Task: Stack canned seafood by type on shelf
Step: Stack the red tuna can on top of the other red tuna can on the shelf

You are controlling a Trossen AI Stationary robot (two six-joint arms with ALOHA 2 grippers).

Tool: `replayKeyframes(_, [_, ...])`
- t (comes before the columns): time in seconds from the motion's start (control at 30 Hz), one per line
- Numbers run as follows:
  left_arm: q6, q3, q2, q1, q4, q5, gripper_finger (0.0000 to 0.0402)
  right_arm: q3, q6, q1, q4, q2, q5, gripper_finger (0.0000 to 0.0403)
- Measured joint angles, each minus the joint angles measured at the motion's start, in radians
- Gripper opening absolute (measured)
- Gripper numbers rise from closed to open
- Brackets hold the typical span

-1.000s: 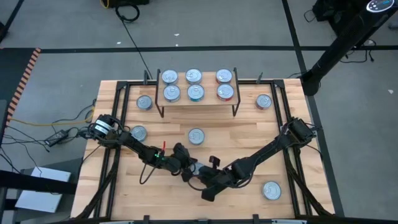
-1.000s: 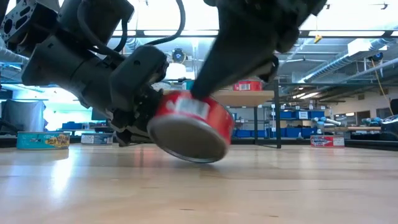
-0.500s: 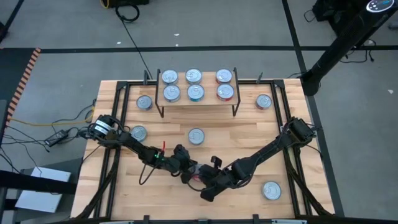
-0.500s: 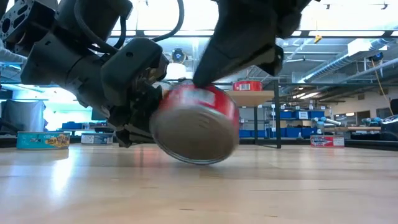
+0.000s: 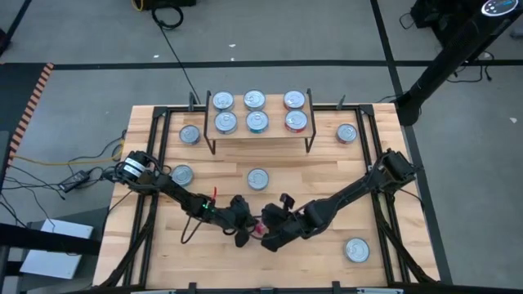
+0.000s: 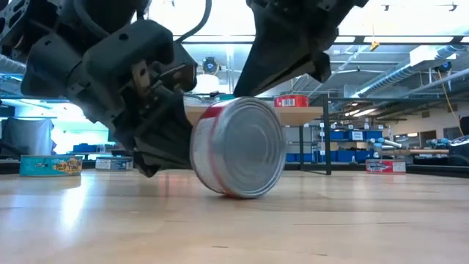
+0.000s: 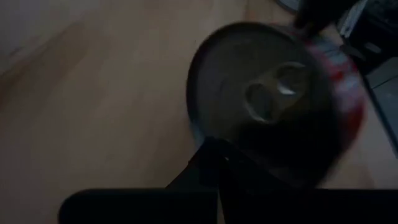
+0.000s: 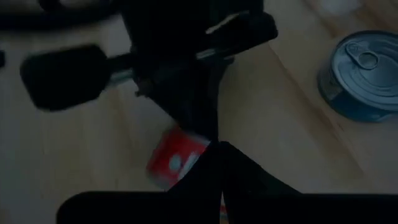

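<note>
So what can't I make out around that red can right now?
- High view: the red can is nearly all covered by both arms.
- Low view: the left hand hides its contact with the can.
- Right wrist view: the right hand hides half the can.

From overhead the red can (image 5: pixel 259 229) was almost wholly hidden between the left claw (image 5: pixel 244 233) and the right claw (image 5: pixel 271 234), only a sliver of red showing, and neither claw's fingertips could be made out there. At table height both arms ran off the top of the frame, and the label of the can lying on its edge was mostly turned away. In the left wrist view that can was blurred and dim, its red side smeared, with the print unreadable.
</note>
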Motion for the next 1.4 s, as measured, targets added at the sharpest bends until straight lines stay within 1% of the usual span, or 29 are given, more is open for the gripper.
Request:
replayKeyframes(0.13, [-0.004,-0.001,0.001,-0.006,-0.005,-0.006,0.0,0.0,-0.005,-0.012,0.003,-0.002,-0.018,0.0011])
replayKeyframes(0.5, [-0.007,-0.002,-0.001,-0.008,-0.034,-0.033,0.0,0.0,-0.011,-0.009,0.006,-0.002,-0.023,0.0012])
replayKeyframes(0.63, [-0.007,-0.003,-0.032,-0.013,-0.052,-0.038,0.0,0.0,-0.012,-0.009,0.005,-0.007,-0.025,0.002])
replayKeyframes(0.77, [-0.009,-0.003,-0.086,-0.056,-0.131,-0.094,0.0,0.0,-0.028,-0.009,0.003,-0.035,-0.024,0.0026])
replayKeyframes(0.87, [-0.039,-0.003,-0.129,-0.106,-0.202,-0.16,0.0,0.0,-0.065,-0.013,-0.012,-0.066,-0.019,0.0026])
replayKeyframes(0.93, [-0.081,-0.003,-0.14,-0.142,-0.242,-0.203,0.0,0.0,-0.12,-0.014,-0.026,-0.092,-0.02,0.0026])
replayKeyframes(1.0, [-0.114,-0.003,-0.141,-0.174,-0.252,-0.23,0.0,0.0,-0.208,-0.015,-0.029,-0.124,-0.023,0.003])
replayKeyframes(1.07, [-0.158,-0.003,-0.141,-0.2,-0.26,-0.245,0.0,0.0,-0.3,-0.014,-0.034,-0.154,-0.062,0.004])
replayKeyframes(1.23, [-0.205,-0.003,-0.139,-0.237,-0.286,-0.27,0.0,0.001,-0.449,-0.019,-0.044,-0.19,-0.245,0.0093])
replayKeyframes(1.3, [-0.21,-0.003,-0.139,-0.243,-0.286,-0.272,0.0,0.001,-0.503,-0.02,-0.051,-0.19,-0.283,0.0119])
replayKeyframes(1.4, [-0.21,-0.003,-0.139,-0.245,-0.284,-0.272,0.0,0.001,-0.586,-0.02,-0.042,-0.178,-0.307,0.0156])
